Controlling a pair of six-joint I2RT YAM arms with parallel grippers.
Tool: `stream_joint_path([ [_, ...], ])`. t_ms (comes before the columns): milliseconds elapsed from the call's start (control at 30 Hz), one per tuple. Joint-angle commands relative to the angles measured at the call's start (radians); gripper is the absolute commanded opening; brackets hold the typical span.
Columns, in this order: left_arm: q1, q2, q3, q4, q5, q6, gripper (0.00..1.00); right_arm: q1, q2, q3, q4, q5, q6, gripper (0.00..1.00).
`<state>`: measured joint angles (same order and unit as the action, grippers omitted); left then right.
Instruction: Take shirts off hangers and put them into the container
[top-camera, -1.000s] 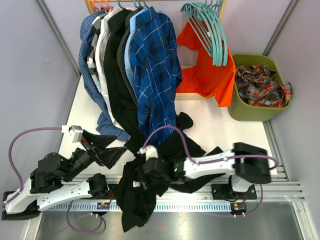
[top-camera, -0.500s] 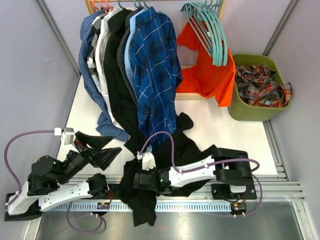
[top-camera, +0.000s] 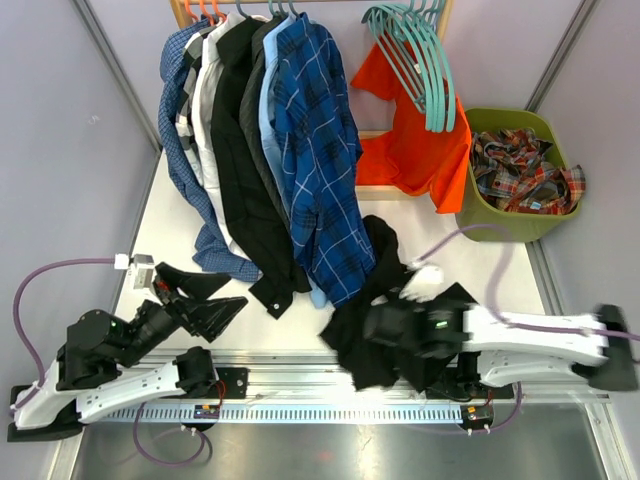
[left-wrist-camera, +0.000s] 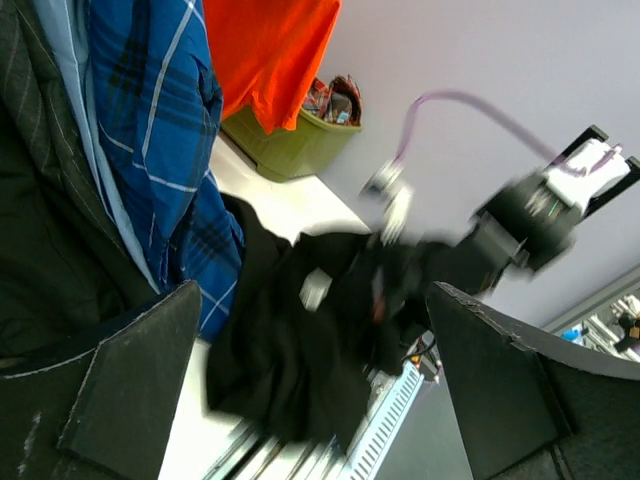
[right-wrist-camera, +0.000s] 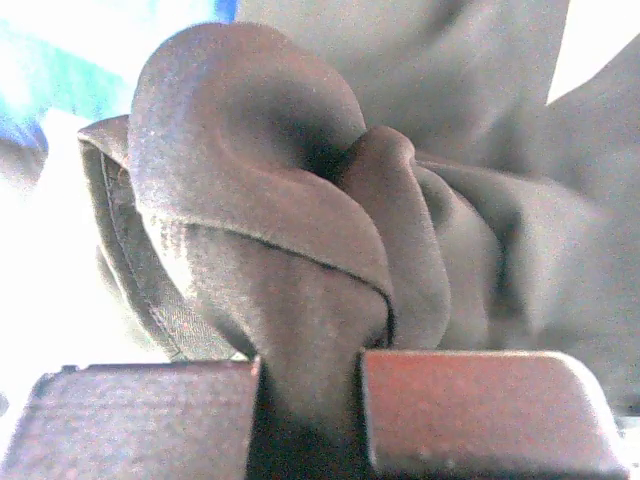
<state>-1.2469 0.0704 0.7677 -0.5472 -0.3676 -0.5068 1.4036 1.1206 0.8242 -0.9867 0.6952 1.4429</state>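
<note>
Right jaws pinch a bunched black cloth shirt (top-camera: 378, 262), free of any hanger. The olive-green plastic tub (top-camera: 500, 228), far right of them, holds only red plaid cloth (top-camera: 525, 170). Left jaws are spread, and beyond them a row of hung button shirts (top-camera: 300, 150) remains.

A black shirt (top-camera: 347, 340), a blue windowpane-check shirt (top-camera: 320, 160) — the container (top-camera: 480, 228) is olive-green

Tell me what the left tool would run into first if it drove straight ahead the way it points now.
Hard to say: the crumpled black shirt that the right tool grips is well below the line of the open left tool. The blue checked shirt hangs just beside that line; depth is unclear.
</note>
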Motion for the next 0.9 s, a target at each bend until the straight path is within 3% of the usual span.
stream_joint_path([
  [0,0.000,0.049,0.001,0.053,0.041,-0.012,0.99,-0.099,-0.232,0.059,-0.366,0.274,0.128,0.00],
  [100,0.000,0.083,0.002,0.070,0.055,-0.012,0.99,-0.214,-0.353,0.134,-0.398,0.366,-0.004,0.00],
  [167,0.000,0.110,0.005,0.078,0.064,-0.012,0.99,-0.294,-0.344,0.190,-0.398,0.386,-0.122,0.00],
  [300,0.000,0.144,0.016,0.104,0.081,-0.010,0.99,-0.405,-0.275,0.329,-0.459,0.506,-0.130,0.00],
  [333,0.000,0.150,0.019,0.107,0.090,-0.010,0.99,-0.438,-0.281,0.340,-0.395,0.498,-0.304,0.00],
  [367,0.000,0.155,0.022,0.110,0.093,-0.009,0.99,-0.478,-0.294,0.345,-0.196,0.471,-0.423,0.00],
  [433,0.000,0.169,0.033,0.109,0.105,-0.009,0.99,-0.674,-0.332,0.313,0.038,0.298,-0.755,0.00],
  [467,0.000,0.170,0.038,0.109,0.108,-0.007,0.99,-0.771,-0.328,0.308,0.156,0.230,-0.812,0.00],
  [500,0.000,0.170,0.044,0.110,0.113,-0.007,0.99,-0.958,-0.291,0.320,0.189,0.073,-0.887,0.00],
  [567,0.000,0.172,0.048,0.112,0.124,-0.007,0.99,-1.179,-0.230,0.357,0.265,-0.111,-0.941,0.00],
  [600,0.000,0.170,0.054,0.109,0.130,-0.009,0.99,-1.269,-0.164,0.372,0.290,-0.284,-0.970,0.00],
  [633,0.000,0.167,0.056,0.105,0.130,-0.009,0.99,-1.427,-0.128,0.394,0.312,-0.340,-0.978,0.00],
  [767,0.000,0.157,0.067,0.098,0.130,-0.004,0.99,-1.529,0.011,0.562,0.387,-0.390,-0.990,0.00],
  [867,-0.002,0.161,0.079,0.095,0.124,0.004,0.99,-1.532,0.163,0.798,0.390,-0.410,-0.977,0.00],
])
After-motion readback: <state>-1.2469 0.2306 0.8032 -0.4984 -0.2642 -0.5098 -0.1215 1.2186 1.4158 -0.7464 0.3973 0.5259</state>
